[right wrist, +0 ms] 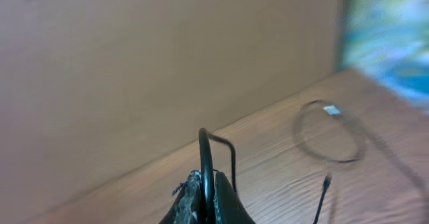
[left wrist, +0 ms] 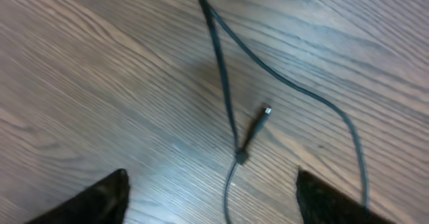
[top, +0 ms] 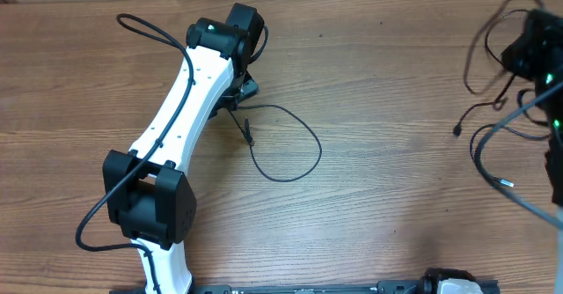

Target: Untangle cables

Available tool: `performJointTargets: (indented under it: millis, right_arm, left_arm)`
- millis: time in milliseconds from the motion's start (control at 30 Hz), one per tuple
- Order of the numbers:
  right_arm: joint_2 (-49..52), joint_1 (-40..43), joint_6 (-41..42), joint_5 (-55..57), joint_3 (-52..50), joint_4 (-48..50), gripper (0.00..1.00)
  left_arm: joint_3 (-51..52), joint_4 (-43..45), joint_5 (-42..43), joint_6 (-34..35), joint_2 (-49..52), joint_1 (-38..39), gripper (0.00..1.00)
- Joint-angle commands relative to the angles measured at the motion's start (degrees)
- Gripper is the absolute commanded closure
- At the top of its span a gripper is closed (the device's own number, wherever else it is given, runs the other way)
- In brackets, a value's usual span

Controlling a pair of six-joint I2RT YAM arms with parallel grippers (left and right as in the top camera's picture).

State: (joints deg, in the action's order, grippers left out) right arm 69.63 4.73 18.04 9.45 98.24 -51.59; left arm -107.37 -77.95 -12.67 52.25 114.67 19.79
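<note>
Wooden table (top: 396,224), grain running side to side, seen from overhead. Item one: loose cable (top: 303,144), thin and black, lying flat on the table left of centre in an open loop. One end runs up under the left gripper (left wrist: 211,184), and its short plug end (left wrist: 266,110), dark with a small silver tip, lies inside the curve and touches a crossing stretch of the same cord. Left arm (top: 189,100), white with black joints, reaches diagonally from the near edge to a point above this cable. In the left wrist view its two fingers stand wide apart with the cable on the wood below them and nothing gripped. Item two: tangled cables (top: 489,61), several thin black cords in overlapping loops at the far right edge, draped around the right arm's black head, with two plug tips trailing onto the table below. Right gripper (right wrist: 204,197): fingers pressed together, clamped on a held cable (right wrist: 204,150) that rises from between them in a narrow arch. Beyond it, blurred, is a thin cord ring (right wrist: 328,133) with a pale tip; whether it lies on the table or hangs cannot be told.
</note>
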Motion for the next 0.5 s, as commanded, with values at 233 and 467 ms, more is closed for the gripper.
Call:
performJointTargets:
  millis: [233, 467]
  right_arm:
    - [10.03, 9.09, 0.13, 12.83, 0.50, 1.79, 0.96]
    - [17.49, 21.70, 0.17, 11.43, 0.46, 2.05, 0.96]
  left_arm:
    - [-0.35, 4.55, 9.14, -9.99, 1.20, 0.07, 0.01]
    - [-0.35, 4.55, 9.14, -9.97, 1.18, 0.22, 0.00]
